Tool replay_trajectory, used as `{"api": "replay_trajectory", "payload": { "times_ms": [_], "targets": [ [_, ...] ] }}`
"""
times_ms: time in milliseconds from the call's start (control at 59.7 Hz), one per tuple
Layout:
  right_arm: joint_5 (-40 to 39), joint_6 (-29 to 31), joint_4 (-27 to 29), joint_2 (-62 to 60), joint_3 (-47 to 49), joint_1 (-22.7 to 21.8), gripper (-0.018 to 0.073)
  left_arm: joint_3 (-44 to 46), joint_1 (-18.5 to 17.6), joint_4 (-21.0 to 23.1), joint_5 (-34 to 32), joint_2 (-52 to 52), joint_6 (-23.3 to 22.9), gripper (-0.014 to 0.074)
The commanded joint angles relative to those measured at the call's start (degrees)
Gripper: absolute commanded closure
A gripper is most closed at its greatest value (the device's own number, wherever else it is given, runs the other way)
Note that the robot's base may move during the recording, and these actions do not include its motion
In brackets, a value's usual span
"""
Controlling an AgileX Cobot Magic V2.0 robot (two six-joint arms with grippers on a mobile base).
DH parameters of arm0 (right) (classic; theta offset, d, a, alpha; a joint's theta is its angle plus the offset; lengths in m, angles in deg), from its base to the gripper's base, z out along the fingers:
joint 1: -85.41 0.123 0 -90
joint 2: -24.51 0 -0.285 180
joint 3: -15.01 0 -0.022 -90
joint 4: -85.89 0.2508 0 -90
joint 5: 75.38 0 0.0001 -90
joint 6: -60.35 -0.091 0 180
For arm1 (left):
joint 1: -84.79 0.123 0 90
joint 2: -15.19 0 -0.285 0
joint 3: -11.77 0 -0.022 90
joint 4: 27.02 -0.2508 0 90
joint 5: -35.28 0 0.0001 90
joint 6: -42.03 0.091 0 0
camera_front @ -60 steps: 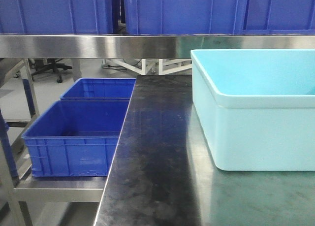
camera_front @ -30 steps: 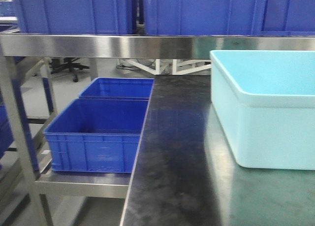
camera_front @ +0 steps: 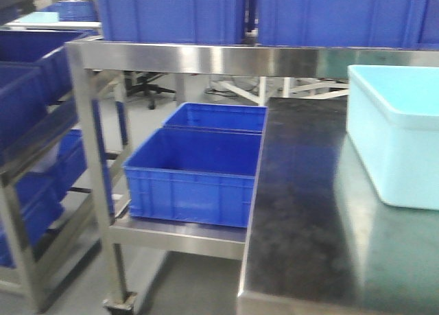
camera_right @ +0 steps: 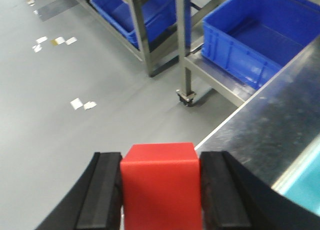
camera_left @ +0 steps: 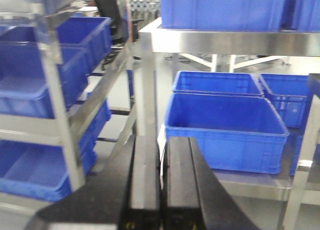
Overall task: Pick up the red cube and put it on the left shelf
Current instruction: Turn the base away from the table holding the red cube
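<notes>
The red cube (camera_right: 161, 187) fills the bottom of the right wrist view, clamped between the two black fingers of my right gripper (camera_right: 161, 182), which is shut on it above the grey floor beside the table corner. In the left wrist view my left gripper (camera_left: 161, 155) is shut with its pads together and nothing between them. It points at a steel shelf rack (camera_left: 65, 115) on the left that holds blue bins. The same rack shows at the left edge of the front view as the left shelf (camera_front: 41, 143). Neither gripper appears in the front view.
A dark steel table (camera_front: 302, 212) carries a light blue tub (camera_front: 394, 133) at right. Two blue crates (camera_front: 195, 171) sit on a low steel shelf beside the table. More blue crates (camera_front: 171, 13) stand on the upper shelf. A caster leg (camera_right: 186, 92) stands on the grey floor.
The front view has swung left: the tub and table slid to the right of the frame, and the left rack with blue bins has come into sight.
</notes>
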Motion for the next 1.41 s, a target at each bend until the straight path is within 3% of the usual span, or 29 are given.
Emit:
{"api": "replay_trajectory", "payload": {
  "times_ms": [0,1391],
  "targets": [
    [-3.9,0.5,0.1,-0.9,1.6,0.1,0.0505,-1.3,-0.4,0.2,-5.0,0.9,0.0,0.0495],
    [-3.9,0.5,0.1,-0.9,1.6,0.1,0.0505,-1.3,-0.4,0.2,-5.0,0.9,0.0,0.0495]
  ]
}}
